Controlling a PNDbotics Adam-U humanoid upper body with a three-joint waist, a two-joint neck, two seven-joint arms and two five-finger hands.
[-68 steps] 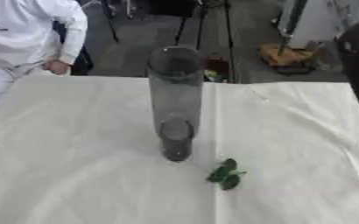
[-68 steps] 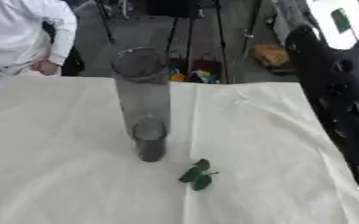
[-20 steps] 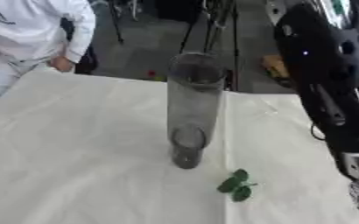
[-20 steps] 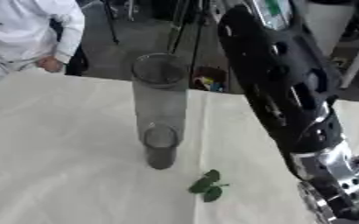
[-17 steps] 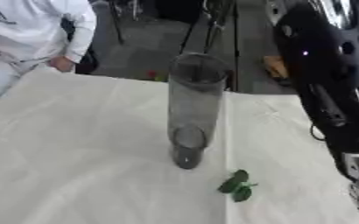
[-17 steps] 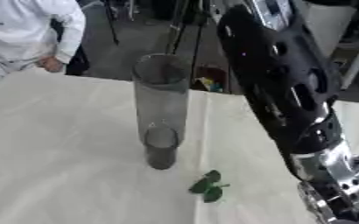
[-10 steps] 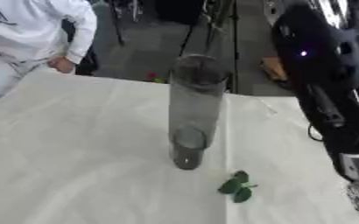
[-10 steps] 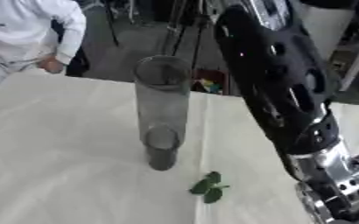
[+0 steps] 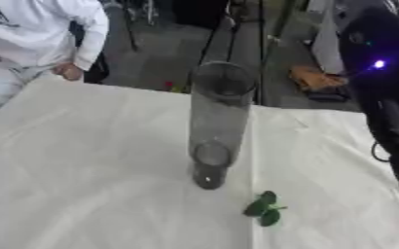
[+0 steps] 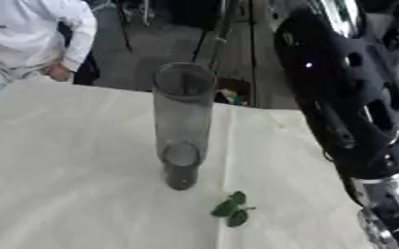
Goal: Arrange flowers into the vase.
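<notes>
- Since 3.4 seconds back, your right arm (image 10: 348,112) has swung in from the right side and now fills much of that side of the right eye view; the vase and the sprig lie in the same arrangement on the cloth.
- You have a table covered with a white cloth (image 9: 83,160) as the work surface.
- Your vase (image 9: 216,124) is a tall clear cylinder standing upright near the middle of the table, nearer the far edge than the sprig is.
- Looking into it, you see only the round dark base at the bottom.
- Your one visible bit of plant is a small green leafy sprig (image 9: 264,210) lying flat on the cloth, just right of the vase base and nearer the near edge, close to it but apart.
- Your right hand itself is hidden past the top edge of the view, at the arm's upper end, so you cannot tell how its fingers stand.
- Your left hand shows in neither view.
</notes>
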